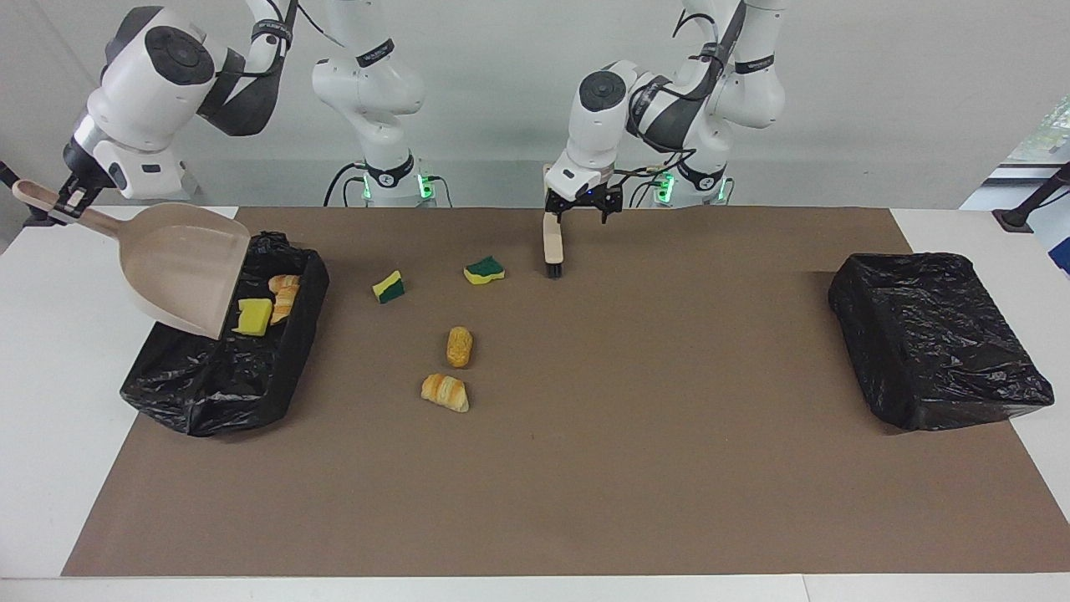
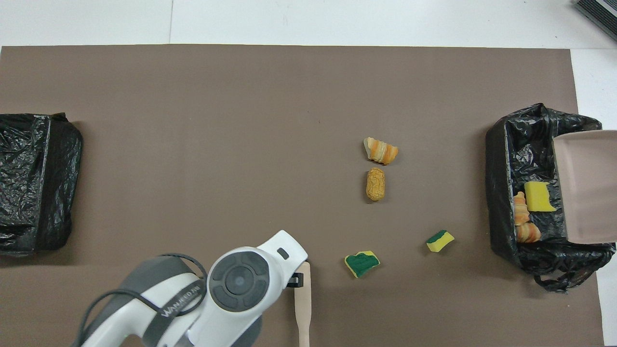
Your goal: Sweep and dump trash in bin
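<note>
So the right hand (image 1: 67, 201) is up over the table edge at the right arm's end, clamped on the handle of the tan dustpan (image 1: 180, 263), and the pan tips down with its lip over the black-bagged bin (image 1: 226, 376). The facing view shows that grip, but the overhead view only catches the pan's scoop (image 2: 585, 188) poking in from the edge, no hand at all. The overhead view is better for looking into the bin (image 2: 501, 159): a yellow sponge chunk (image 2: 539, 196) lies right next to two croissant-looking bits (image 2: 523, 224), all down on the bag. Four scraps of trash are out on the brown table (image 1: 585, 485). A green-topped sponge piece (image 1: 484, 269) and a smaller green-yellow sponge piece (image 1: 389, 287) lie nearer the robots. An oval bread piece (image 1: 459, 346) and a striped croissant piece (image 1: 445, 392) are farther out, close together. The left hand (image 1: 583, 209) is near the robots' edge with its fingers spread apart. The wooden brush (image 1: 552, 242) shows up right by one finger in the picture, bristles pointing away from the robots, and I can't tell if they touch. From overhead the arm's wrist covers most of that hand, and you mainly see the brush (image 2: 302, 299) lying lengthwise just beside the green-topped piece (image 2: 362, 264). A second black bin (image 1: 936, 343) sits at the left arm's end.
</note>
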